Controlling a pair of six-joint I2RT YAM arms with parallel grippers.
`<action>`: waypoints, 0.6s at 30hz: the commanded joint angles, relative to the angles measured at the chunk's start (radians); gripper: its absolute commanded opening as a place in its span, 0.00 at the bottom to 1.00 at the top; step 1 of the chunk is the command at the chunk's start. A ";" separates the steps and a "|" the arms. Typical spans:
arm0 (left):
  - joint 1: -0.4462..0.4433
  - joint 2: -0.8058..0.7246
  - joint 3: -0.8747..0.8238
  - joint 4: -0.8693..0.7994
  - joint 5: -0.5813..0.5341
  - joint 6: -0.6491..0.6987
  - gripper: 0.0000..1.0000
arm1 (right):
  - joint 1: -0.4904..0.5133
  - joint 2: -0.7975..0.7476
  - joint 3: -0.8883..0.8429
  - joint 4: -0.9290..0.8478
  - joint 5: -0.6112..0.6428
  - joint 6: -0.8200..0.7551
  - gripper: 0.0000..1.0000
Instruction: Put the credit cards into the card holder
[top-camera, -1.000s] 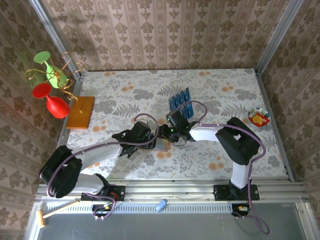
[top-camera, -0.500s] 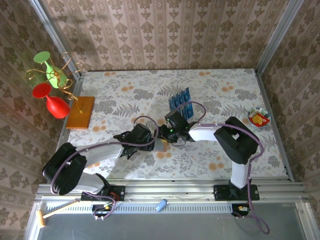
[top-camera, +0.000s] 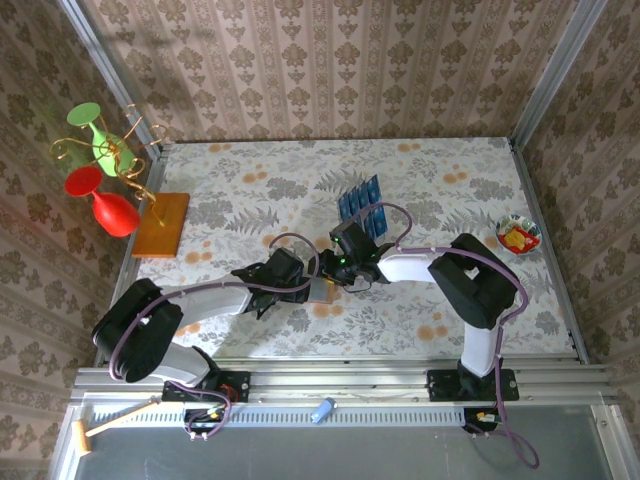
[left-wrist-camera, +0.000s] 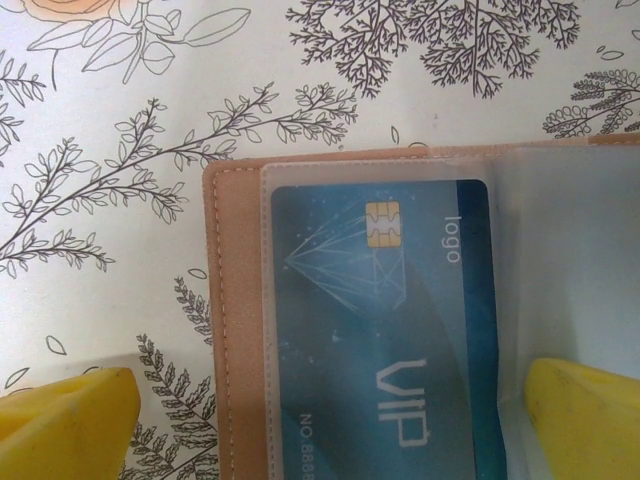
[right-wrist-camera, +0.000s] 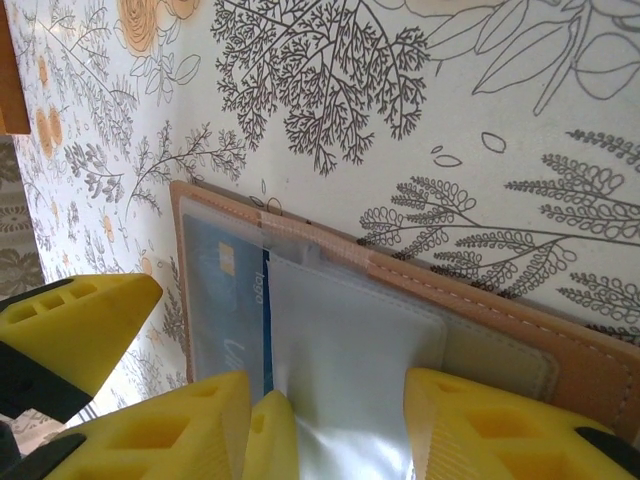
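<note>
Floral cloth covers the table (top-camera: 460, 180), hemmed by papered walls on three sides; bare cloth lies wide at the far corners and the near right; a board (top-camera: 162, 222) hugs the left edge and a dish (top-camera: 518, 234) sits near the right one. Both arms meet mid-table over the holder (top-camera: 322, 290), which lies open and flat; the loose cards (top-camera: 362, 203) sit fanned just beyond the right arm's wrist, apart from the holder. In the wrist view the left gripper (left-wrist-camera: 325, 400) is spread wide, one fingertip over cloth off the holder's stitched edge, the other over the clear pocket; a card (left-wrist-camera: 380, 330) sits inside that pocket, within the leather border; the right gripper (right-wrist-camera: 325, 400) is part spread, fingers astride the inner sleeve (right-wrist-camera: 350, 340); whether they pinch it I cannot tell.
</note>
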 joint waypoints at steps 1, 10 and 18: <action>0.005 0.020 -0.022 0.001 -0.022 -0.008 1.00 | 0.000 -0.051 -0.028 -0.034 0.012 0.011 0.47; 0.005 0.027 -0.031 0.006 -0.027 -0.012 1.00 | 0.002 -0.065 -0.069 -0.004 0.018 0.031 0.48; 0.006 0.020 -0.039 0.009 -0.027 -0.014 1.00 | 0.000 -0.047 -0.058 -0.005 0.024 0.030 0.48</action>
